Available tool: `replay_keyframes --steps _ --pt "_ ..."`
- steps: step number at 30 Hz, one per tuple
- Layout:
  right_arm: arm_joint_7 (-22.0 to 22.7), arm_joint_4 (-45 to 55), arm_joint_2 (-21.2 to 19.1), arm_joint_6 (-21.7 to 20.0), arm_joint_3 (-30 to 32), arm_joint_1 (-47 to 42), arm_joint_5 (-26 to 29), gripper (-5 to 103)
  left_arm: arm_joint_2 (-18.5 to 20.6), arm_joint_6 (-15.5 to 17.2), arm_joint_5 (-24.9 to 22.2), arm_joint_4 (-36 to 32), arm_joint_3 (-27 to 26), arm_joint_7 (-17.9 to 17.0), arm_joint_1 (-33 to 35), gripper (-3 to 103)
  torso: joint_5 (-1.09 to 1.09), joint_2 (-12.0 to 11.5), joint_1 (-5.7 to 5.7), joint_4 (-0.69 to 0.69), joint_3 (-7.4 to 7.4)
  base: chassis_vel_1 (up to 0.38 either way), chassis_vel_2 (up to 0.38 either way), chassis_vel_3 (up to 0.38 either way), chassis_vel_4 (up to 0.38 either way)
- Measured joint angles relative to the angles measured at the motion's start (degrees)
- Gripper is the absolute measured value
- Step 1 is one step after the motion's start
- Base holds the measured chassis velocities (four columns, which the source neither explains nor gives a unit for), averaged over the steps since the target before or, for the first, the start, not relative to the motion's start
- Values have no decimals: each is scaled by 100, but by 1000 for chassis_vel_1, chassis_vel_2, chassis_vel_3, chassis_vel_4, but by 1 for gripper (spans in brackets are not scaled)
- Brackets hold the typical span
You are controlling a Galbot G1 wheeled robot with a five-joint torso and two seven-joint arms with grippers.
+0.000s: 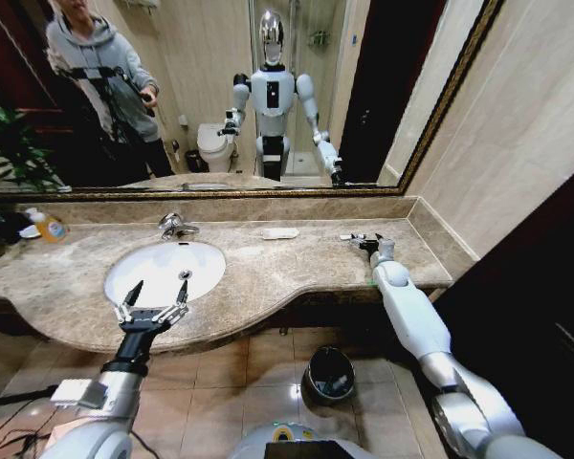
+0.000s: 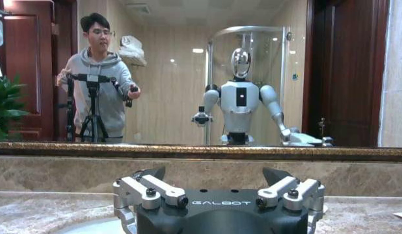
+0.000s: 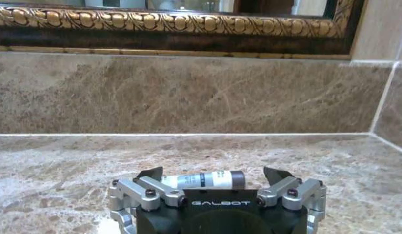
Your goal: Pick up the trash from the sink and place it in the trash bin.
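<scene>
Head view: left pincer (image 1: 154, 302) is hovering over the near rim of the sink (image 1: 165, 272), fingers spread wide, gripping nothing. Right pincer (image 1: 366, 240) is reaching over the bench (image 1: 287, 263) near the right back corner, its tips at a small bottle (image 1: 350, 237). A flat white packet (image 1: 279, 232) is lying on the bench between faucet (image 1: 175, 226) and right pincer. Trash bin (image 1: 329, 374) is standing on the floor below the bench.

Left wrist view: left pincer (image 2: 214, 178) is standing wide open, empty, facing the mirror (image 2: 201, 73).

Right wrist view: right pincer (image 3: 214, 176) is open, its fingers flanking the small bottle (image 3: 204, 179), which is lying on its side on the bench (image 3: 201, 156); contact unclear.
</scene>
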Motion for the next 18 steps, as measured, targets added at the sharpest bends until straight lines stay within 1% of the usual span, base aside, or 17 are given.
replay_keyframes --steps 14,15,16,18 --pt "-131 -12 147 -69 -114 -73 16 100 0 0 0 0 0 0 0 100 -1 0 0 0 0 0 0 0 0" --pt "-141 -11 154 -64 -121 -76 11 102 0 0 0 0 0 0 0 100 -1 1 0 -1 0 0 0 0 0" --pt "-141 -11 154 -64 -121 -76 11 102 0 0 0 0 0 0 0 100 -1 1 0 -1 0 0 0 0 0" --pt "-170 -26 181 -30 -134 -72 -2 96 0 0 0 0 0 0 0 100 0 1 0 -1 0 0 0 0 0"
